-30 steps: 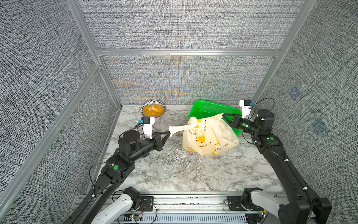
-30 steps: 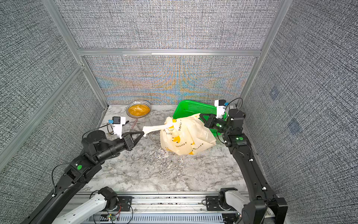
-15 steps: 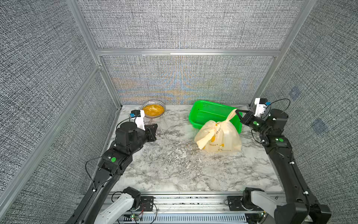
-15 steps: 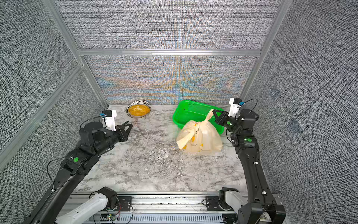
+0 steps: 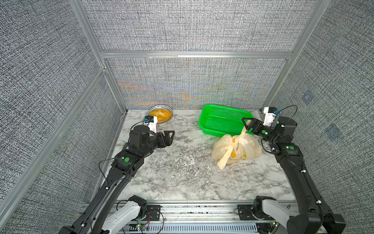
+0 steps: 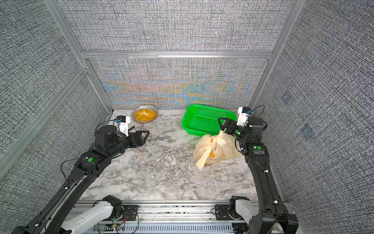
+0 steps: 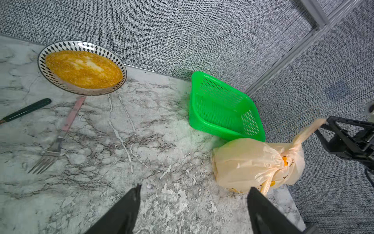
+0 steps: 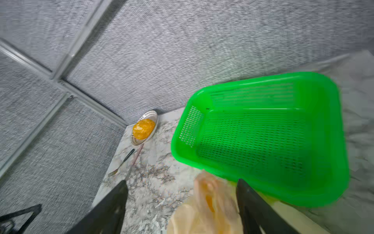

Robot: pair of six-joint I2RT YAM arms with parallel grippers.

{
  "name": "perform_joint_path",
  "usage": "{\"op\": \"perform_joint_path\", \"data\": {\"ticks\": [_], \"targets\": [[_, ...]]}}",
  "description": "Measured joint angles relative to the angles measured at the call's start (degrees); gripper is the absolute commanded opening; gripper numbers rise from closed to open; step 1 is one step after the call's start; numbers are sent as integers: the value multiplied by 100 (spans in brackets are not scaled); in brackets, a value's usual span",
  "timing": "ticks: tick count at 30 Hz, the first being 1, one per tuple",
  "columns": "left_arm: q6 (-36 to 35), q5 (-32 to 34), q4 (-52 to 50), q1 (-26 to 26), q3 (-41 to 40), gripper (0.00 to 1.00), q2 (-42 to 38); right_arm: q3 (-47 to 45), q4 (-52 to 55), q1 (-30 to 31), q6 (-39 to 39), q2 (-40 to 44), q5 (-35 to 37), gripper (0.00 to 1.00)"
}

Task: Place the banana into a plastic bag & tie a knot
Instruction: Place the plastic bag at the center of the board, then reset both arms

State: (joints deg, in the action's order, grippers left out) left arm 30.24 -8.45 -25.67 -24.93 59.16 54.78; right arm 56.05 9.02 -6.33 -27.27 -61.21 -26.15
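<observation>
The cream plastic bag [image 5: 242, 150] [image 6: 220, 150] lies closed on the marble at the right, in front of the basket. Its handles are twisted into a knot [image 7: 287, 160]. One loose strip end hangs toward the table front [image 5: 222, 164]. The other sticks up [image 7: 309, 131] to my right gripper [image 5: 245, 122] [image 8: 182, 188], which is open with that strip loose between its fingers. My left gripper [image 5: 171, 134] [image 7: 194, 188] is open and holds nothing, far left of the bag. The banana is hidden inside the bag.
A green perforated basket [image 5: 222, 119] stands at the back right, just behind the bag. A patterned plate of orange food [image 5: 160, 114] sits at the back left. A fork [image 7: 60, 137] and a dark-handled utensil [image 7: 26, 110] lie in front of the plate.
Both grippers have opened and let go of the handle strips. The left arm drew back to the left. The bag moved right and settled on the table by the basket.
</observation>
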Motion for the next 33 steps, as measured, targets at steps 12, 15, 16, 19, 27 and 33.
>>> {"op": "perform_joint_path", "data": {"ticks": [12,15,16,19,27,33], "targets": [[-387,614,105,0,-87,99,243,-612,-428,-295,404,2061,1419,98],[-551,1239,413,0,-431,99,-105,-1128,-984,-302,798,2649,1921,98],[-608,1445,498,2,-553,99,-170,-1351,-1172,-299,931,2756,2017,98],[-758,2179,734,4,-905,99,-199,-2229,-1650,-297,1331,2949,2166,98],[-1593,3248,1952,162,-1864,99,542,-4011,-3215,-293,1711,2682,2605,98],[-2188,3458,3104,678,-2597,99,1021,-4983,-4590,-295,1794,1665,2889,98]]}}
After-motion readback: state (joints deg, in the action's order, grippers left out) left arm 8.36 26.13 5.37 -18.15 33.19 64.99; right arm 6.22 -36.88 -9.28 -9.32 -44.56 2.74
